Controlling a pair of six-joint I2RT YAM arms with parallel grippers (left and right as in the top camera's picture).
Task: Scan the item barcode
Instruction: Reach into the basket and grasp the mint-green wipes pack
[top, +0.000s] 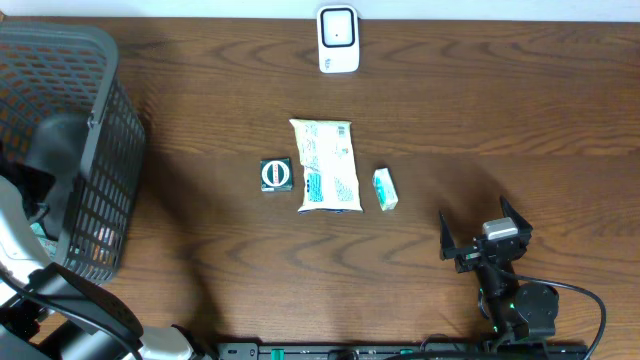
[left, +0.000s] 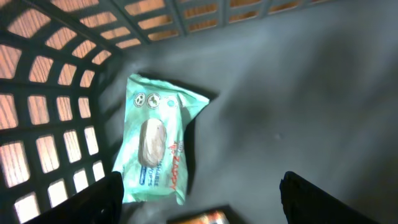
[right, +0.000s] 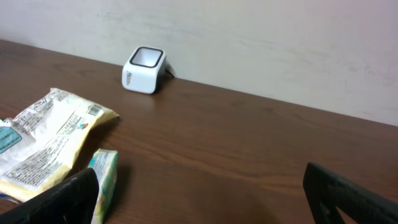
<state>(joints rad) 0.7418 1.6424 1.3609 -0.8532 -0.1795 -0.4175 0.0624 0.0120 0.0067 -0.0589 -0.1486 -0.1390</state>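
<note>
Inside the grey basket (top: 60, 38) at the left end of the tabletop (top: 500, 110), the left pincer (left: 202, 183) hangs wide over a mint-green wipes pack (left: 155, 149). The pack lies flat on the basket floor close to the lattice wall, and nothing is between the fingers. A sliver of orange packaging at the bottom edge of the wrist view is cut off too short to name.

Out on the open wood, a small dark box (top: 275, 174), a pale pouch (top: 325, 165) and a teal carton (top: 385, 188) lie in a row, near one another but apart. The white scanner (top: 338, 40) stands well behind them at the far edge. At the right, the right pincer (top: 478, 228) hovers well above the wood near the front edge, spread to its full width and empty, its camera looking across the pouch and carton toward the scanner.

The step in hand appears to be the pick: the left arm looks poised to take the wipes pack from the basket, with no scan begun. The next move calls for shifting over the pack, lowering, and closing across its narrow width without snagging the wall. The pack must then be lifted clear of the rim and carried to the scanner with its barcode side turned to the window. Which face carries the barcode cannot be told from here.
</note>
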